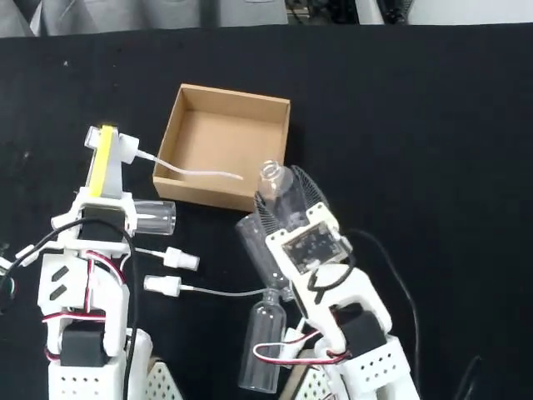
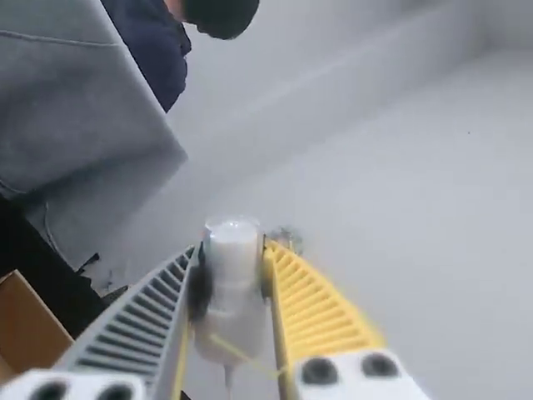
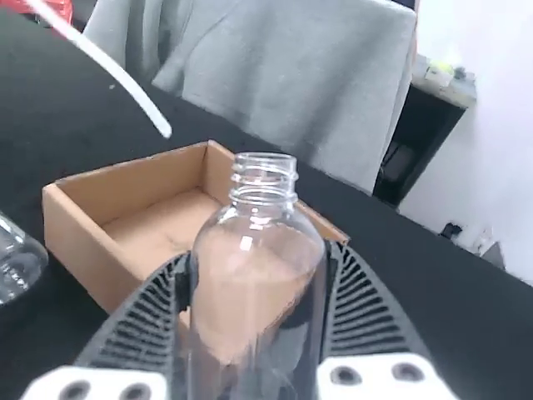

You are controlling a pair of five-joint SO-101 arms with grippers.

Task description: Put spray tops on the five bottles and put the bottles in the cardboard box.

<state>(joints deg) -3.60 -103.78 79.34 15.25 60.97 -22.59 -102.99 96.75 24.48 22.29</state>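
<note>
My left gripper point(image 1: 115, 143) is shut on a white spray top point(image 1: 127, 148), held raised left of the cardboard box point(image 1: 179, 125); its thin dip tube point(image 1: 200, 172) reaches over the box. The left wrist view has that spray top point(image 2: 231, 283) clamped between the grey and yellow fingers point(image 2: 312, 308). My right gripper point(image 1: 287, 200) is shut on a clear bottle point(image 1: 277, 190) with its open neck point(image 3: 264, 173) facing the box point(image 3: 83, 208). The bottle point(image 3: 254, 292) stands between the dark ribbed fingers point(image 3: 371, 321). The dip tube's end point(image 3: 125, 83) hangs above the box, away from the neck.
On the black table lie three more spray tops point(image 1: 179, 258) point(image 1: 164, 286) with tubes, a clear bottle point(image 1: 154, 217) beside the left arm, another clear bottle point(image 1: 252, 246) under the right arm, and one point(image 1: 262, 346) near the front edge. The box is empty inside.
</note>
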